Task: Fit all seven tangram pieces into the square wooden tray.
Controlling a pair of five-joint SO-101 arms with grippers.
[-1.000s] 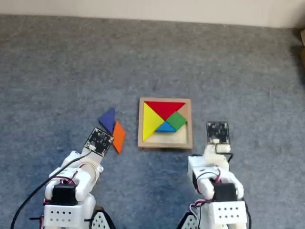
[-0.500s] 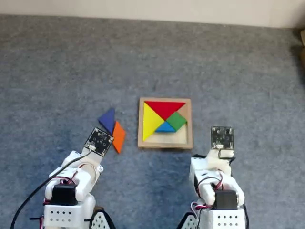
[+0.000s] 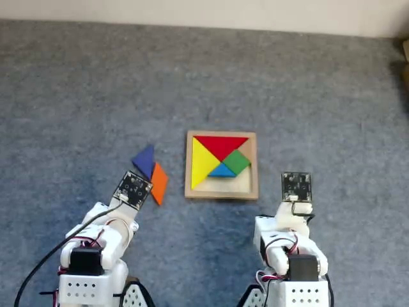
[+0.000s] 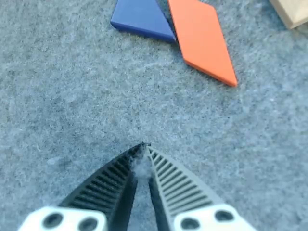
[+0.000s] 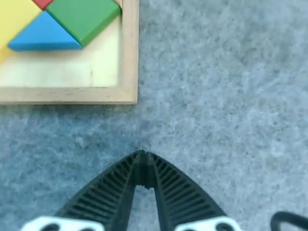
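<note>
The square wooden tray [image 3: 254, 165] lies mid-table and holds a red triangle [image 3: 220, 146], a yellow triangle [image 3: 202, 162], a green square [image 3: 237, 161] and a light blue triangle [image 3: 222, 171]. Its near strip [image 5: 57, 72] is bare wood. Left of the tray lie a dark blue triangle [image 3: 145, 160] and an orange parallelogram [image 3: 158, 182], touching each other [image 4: 142, 17] [image 4: 203, 41]. My left gripper [image 4: 142, 149] is shut and empty on the carpet, just short of those two pieces. My right gripper [image 5: 142, 158] is shut and empty near the tray's near right corner [image 5: 129, 94].
Grey carpet covers the table. Both arm bases [image 3: 89, 262] [image 3: 291, 256] stand at the near edge. A pale wall strip [image 3: 204, 13] runs along the far side.
The right arm has drawn back slightly from the tray and shifted a little to the right. The left arm and all pieces have stayed still.
</note>
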